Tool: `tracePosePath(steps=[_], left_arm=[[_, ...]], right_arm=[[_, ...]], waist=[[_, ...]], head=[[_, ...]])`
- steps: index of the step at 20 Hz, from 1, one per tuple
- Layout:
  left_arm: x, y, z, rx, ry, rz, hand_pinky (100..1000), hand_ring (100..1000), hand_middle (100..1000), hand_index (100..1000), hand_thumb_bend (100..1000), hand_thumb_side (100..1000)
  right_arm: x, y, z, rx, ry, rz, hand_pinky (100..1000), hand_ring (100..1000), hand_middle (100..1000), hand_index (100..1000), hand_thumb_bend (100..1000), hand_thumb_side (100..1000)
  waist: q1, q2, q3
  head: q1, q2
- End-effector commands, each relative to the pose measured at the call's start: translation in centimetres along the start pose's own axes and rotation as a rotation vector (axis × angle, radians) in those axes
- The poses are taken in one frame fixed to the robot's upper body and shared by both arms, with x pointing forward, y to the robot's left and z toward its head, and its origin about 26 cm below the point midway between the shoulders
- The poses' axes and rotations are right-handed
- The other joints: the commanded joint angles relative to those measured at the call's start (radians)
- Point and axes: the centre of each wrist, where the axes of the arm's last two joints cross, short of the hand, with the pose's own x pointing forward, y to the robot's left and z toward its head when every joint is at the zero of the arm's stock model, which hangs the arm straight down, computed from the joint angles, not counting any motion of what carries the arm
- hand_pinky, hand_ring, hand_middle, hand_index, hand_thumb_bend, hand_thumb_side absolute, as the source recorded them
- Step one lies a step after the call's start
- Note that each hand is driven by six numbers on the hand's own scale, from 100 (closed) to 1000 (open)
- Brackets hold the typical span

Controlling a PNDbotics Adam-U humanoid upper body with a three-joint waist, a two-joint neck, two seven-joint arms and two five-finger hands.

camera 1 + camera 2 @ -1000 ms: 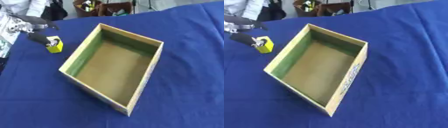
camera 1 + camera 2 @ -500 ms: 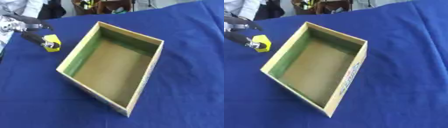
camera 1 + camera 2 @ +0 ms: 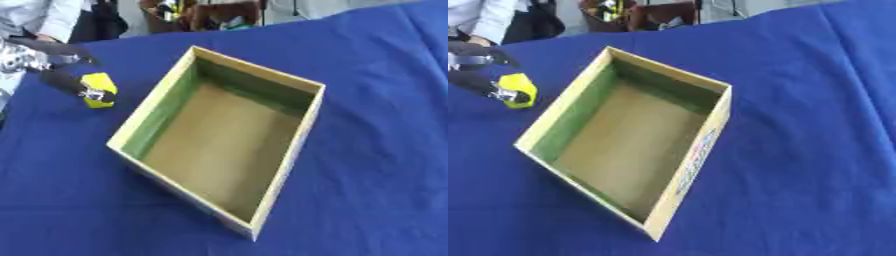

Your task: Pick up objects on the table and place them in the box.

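Observation:
An open cardboard box [image 3: 302,130] with green inner walls and a brown floor lies askew in the middle of the blue tablecloth, and nothing is inside it. Left of its far-left wall is a small yellow object [image 3: 96,83]. My left hand [image 3: 54,78] comes in from the upper left edge. One dark finger lies across the object's lower side and another [image 3: 483,50] curls above it, so the hand is shut on it. I cannot tell whether the object touches the cloth. My right hand shows in neither view.
The blue cloth [image 3: 376,90] covers the whole table around the box. At the far edge stand dark furniture with small colourful things [image 3: 206,15] and a person's light sleeve [image 3: 52,17], both off the table.
The yellow object has tipped over slightly in my left hand and stays beside the box's left wall. The whole picture has shifted a little, so the camera moved.

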Motion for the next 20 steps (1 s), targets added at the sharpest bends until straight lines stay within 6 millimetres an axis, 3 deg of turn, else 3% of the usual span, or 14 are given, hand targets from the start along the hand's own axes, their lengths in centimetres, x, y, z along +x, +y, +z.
tracePosePath(steps=[1,4,10,16,20], left_arm=[[-1.4,1.22,1.25,0.028,0.043,-0.009,973,1000,1000,1000,473,776],[-1.45,1.08,1.18,0.01,0.048,-0.014,972,998,1000,1000,423,755],[-1.32,1.06,1.14,-0.018,0.038,-0.022,963,988,1000,1000,409,748],[-0.86,1.27,1.02,-0.001,0.015,-0.02,912,927,1000,1000,286,700],[-0.59,1.26,0.85,0.021,0.003,-0.026,883,879,909,1000,241,675]], right_arm=[[0.2,-0.95,-0.18,-0.025,-0.013,0.022,727,824,810,797,100,814],[0.2,-0.99,-0.2,-0.03,-0.011,0.022,726,823,808,794,100,813],[0.23,-0.95,-0.21,-0.039,-0.002,0.018,724,821,804,790,100,811],[0.29,-0.85,-0.23,-0.044,0.002,0.009,724,818,800,786,100,813],[0.29,-0.81,-0.23,-0.049,0.004,0.003,724,818,799,786,100,821]], waist=[[-0.005,-0.02,-0.001],[-0.005,-0.014,-0.001],[-0.005,-0.006,0.0],[-0.005,0.0,-0.003],[-0.005,0.001,-0.005]], head=[[0.002,-0.014],[0.001,-0.013],[0.0,-0.014],[-0.004,-0.017],[-0.007,-0.014]])
